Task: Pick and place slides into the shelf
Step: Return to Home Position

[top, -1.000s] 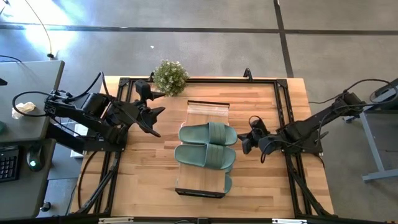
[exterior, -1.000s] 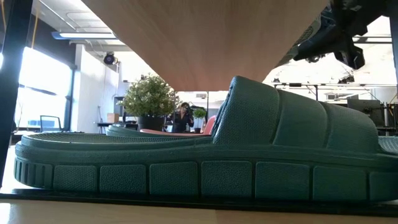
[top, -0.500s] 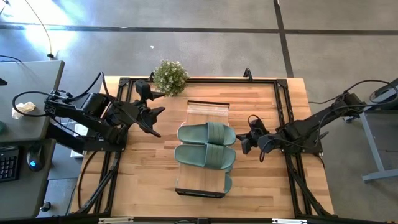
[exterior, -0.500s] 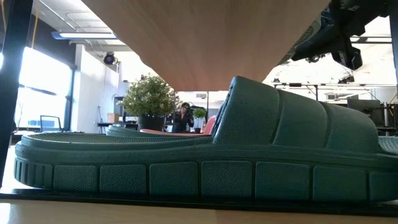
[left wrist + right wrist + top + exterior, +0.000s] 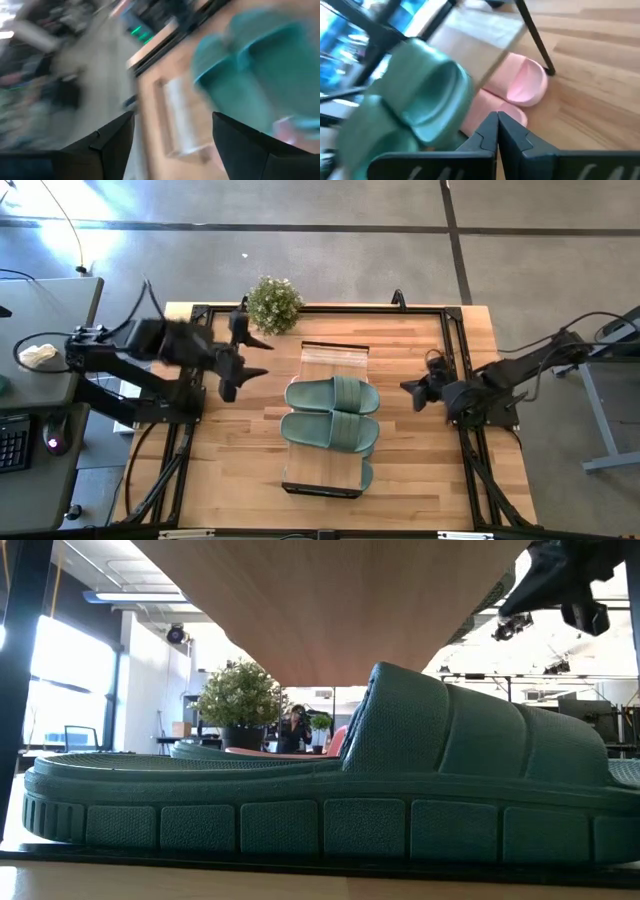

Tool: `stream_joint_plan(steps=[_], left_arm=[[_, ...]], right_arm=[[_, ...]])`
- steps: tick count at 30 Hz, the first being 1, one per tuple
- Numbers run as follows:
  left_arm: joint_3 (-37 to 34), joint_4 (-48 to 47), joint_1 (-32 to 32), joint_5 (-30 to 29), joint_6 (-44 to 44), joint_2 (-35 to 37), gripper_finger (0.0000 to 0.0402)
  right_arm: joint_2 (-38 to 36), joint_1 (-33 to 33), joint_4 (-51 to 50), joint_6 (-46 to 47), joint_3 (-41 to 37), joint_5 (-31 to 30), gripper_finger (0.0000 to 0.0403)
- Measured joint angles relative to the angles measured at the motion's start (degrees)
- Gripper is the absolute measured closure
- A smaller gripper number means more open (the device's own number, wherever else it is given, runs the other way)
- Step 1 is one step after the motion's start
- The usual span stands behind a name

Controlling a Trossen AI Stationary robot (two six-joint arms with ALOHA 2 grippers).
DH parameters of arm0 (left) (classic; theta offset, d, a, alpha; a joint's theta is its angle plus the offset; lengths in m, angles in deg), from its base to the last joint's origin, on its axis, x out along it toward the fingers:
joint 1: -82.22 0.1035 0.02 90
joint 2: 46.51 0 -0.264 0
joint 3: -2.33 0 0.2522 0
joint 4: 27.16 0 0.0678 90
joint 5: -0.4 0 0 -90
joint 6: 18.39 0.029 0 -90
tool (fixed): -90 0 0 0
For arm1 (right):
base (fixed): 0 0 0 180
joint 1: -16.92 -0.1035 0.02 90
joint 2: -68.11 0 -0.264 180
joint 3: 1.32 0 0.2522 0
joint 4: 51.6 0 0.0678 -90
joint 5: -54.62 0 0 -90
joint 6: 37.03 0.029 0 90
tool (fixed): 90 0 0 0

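Observation:
Two sage-green slides [image 5: 332, 395] [image 5: 330, 431] lie side by side, soles down, on the top plank of the light-wood shelf [image 5: 334, 354] at mid-table. A third green slide [image 5: 366, 476] peeks from a lower tier; in the low view it [image 5: 320, 790] fills the picture under the plank. Pink slides [image 5: 520, 82] sit on a lower tier below a green one [image 5: 427, 100]. My left gripper [image 5: 248, 358] [image 5: 172, 132] hovers open, left of the shelf. My right gripper [image 5: 410, 390] [image 5: 497, 131] is shut and empty, right of the shelf.
A small potted plant [image 5: 273, 303] stands at the table's far edge, left of the shelf. Black frame rails [image 5: 455, 370] run along the table's sides. A desk [image 5: 40, 380] stands off the table's left side. Bare wood lies near the front edge [image 5: 230, 480].
My right gripper has drawn back toward the table's right edge, away from the shelf, rising a little, still shut. My left gripper has turned at the wrist while staying in place, still open. The far slide on the top plank has shifted slightly left; the other slides have not moved.

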Motion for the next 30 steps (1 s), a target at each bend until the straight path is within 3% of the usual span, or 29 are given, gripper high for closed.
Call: stream_joint_plan(steps=[4, 7, 10, 14, 18, 21, 25, 30], left_arm=[[0.0, 1.8, 10.2, 25.6, -2.2, 1.5, 0.0176], [0.0, 1.4, 15.8, 40.9, -2.2, 1.6, 0.02], [0.0, 1.8, 18.2, 51.3, -1.7, 1.5, 0.0228], [0.0, 4.5, 18.4, 53.5, -1.1, 1.6, 0.0273], [0.0, 14.3, 18.4, 53.1, -1.8, 2.1, 0.0322], [0.0, 21.9, 18.8, 52.9, -1.3, 2.6, 0.0359], [0.0, 22.7, 23.4, 53.0, -1.6, 3.6, 0.0396], [0.0, 18.9, 29.2, 53.8, -1.5, 6.2, 0.0384]], right_arm=[[-7.2, 0.0, -0.7, -0.3, 0.0, 5.2, 0.0403], [-10.7, -0.2, -0.5, 1.5, 0.0, 17.8, 0.0403], [-11.3, -1.8, 3.0, 7.0, 0.0, 29.4, 0.0403], [-8.9, -4.6, 18.0, 4.0, 0.0, 34.8, 0.0403], [-6.9, -3.9, 38.7, -18.7, 0.0, 31.3, 0.0403], [-7.4, -0.5, 46.8, -31.6, 0.0, 30.0, 0.0403], [-10.5, 4.6, 44.8, -40.4, 2.4, 33.6, 0.0403], [-14.2, 9.1, 30.2, -49.7, 11.4, 32.0, 0.0403]])
